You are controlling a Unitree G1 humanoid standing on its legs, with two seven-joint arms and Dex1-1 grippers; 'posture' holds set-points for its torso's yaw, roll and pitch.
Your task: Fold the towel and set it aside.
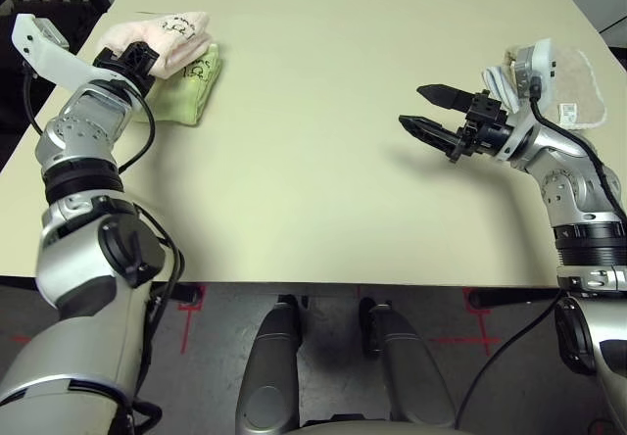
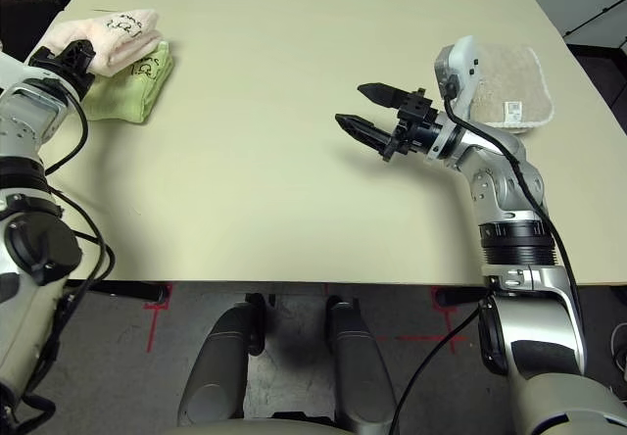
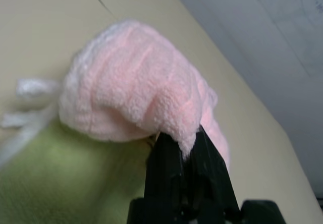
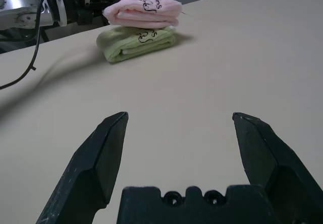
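A: Left eye view, largest first: the table (image 1: 323, 161) was one wide pale sheet, matte and bare through the middle. Dark floor with red tape marks showed below its near edge.

B: And the pink towel (image 1: 167, 33)?

A: Folded, lying on top of the green towel (image 1: 186, 87) at the far left corner. The left gripper (image 3: 184, 148) was pinched shut on its near edge. The right gripper (image 1: 431, 110) hung wide open and empty over the table's right side, with the beige towel (image 2: 505, 87) behind it.

B: What could have gone wrong from there?

A: The stack sat close to the table edge. A pull with the fingers clamped might have dragged the fold open or tugged both towels off.

B: Could the green one have been caught too?

A: Perhaps; the left wrist view was too blurred to tell whether the fingers held only pink cloth.
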